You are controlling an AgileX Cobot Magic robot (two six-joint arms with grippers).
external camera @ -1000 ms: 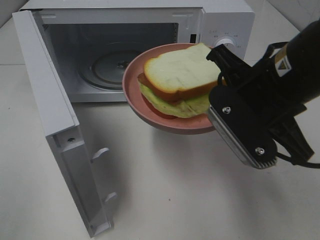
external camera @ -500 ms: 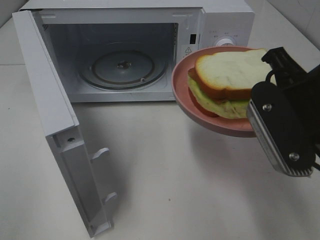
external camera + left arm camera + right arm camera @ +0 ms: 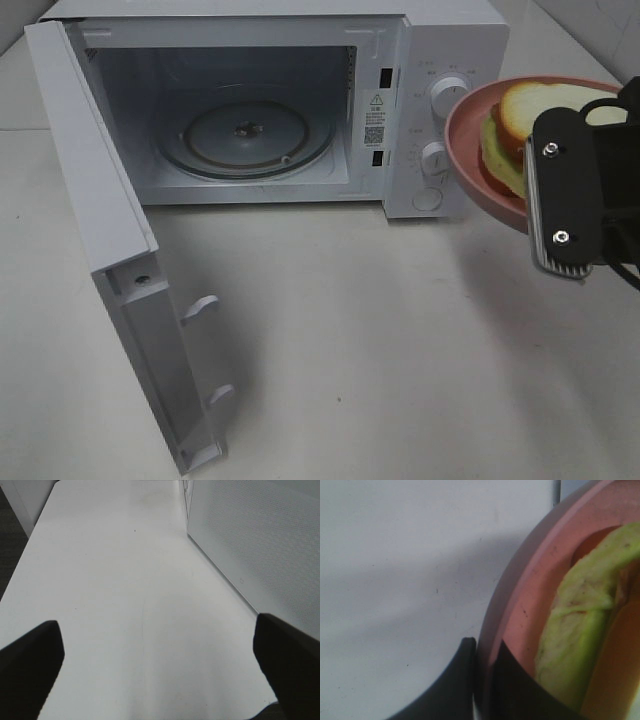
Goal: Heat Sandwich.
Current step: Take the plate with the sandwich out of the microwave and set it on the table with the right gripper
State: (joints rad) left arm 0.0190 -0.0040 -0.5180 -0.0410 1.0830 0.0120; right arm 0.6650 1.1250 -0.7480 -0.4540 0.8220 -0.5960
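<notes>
Pink plate with the sandwich hangs at the right, its rim clamped in the right tool; the left tool stands apart over the tabletop. Behind, the microwave is open, empty: the plate is moving away from it.

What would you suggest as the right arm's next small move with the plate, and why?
Probably carry the pink plate further right, away from the open microwave cavity. The right gripper is shut on the plate's rim, holding it with the sandwich in the air beside the control knobs, clear of the opening. The turntable is bare and the door stands wide open.
</notes>
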